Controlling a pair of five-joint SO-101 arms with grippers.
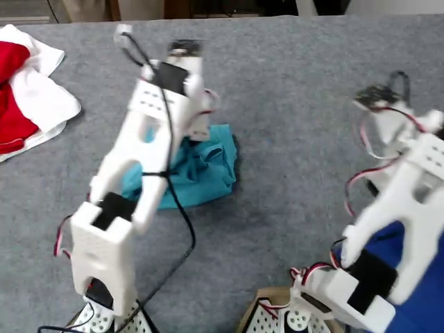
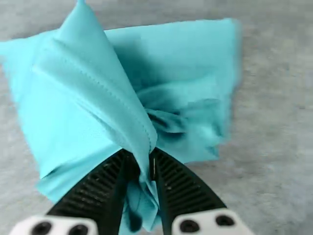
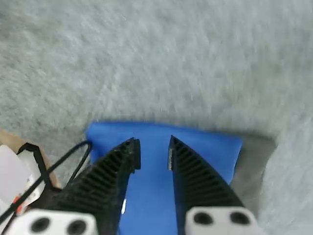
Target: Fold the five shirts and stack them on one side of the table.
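The left gripper [image 2: 144, 164] is clenched on a raised fold of the teal shirt [image 2: 190, 68], which lies mid-frame on the grey table [image 1: 305, 104] in the high view. The right gripper [image 3: 154, 152] — partly open, gripping nothing — hangs over the blue shirt [image 3: 205, 144] at lower right; the red and white shirts [image 1: 28, 90] sit upper left.

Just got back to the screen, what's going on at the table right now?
The left pincer is shut on a bunched ridge of the teal shirt, which lies crumpled mid-table and is not yet folded. The right pincer hangs partly open over the blue shirt at the near edge on the right arm's side, gripping nothing. A red shirt and a white shirt lie in a loose heap at the far corner of the grey table, on the left arm's side.
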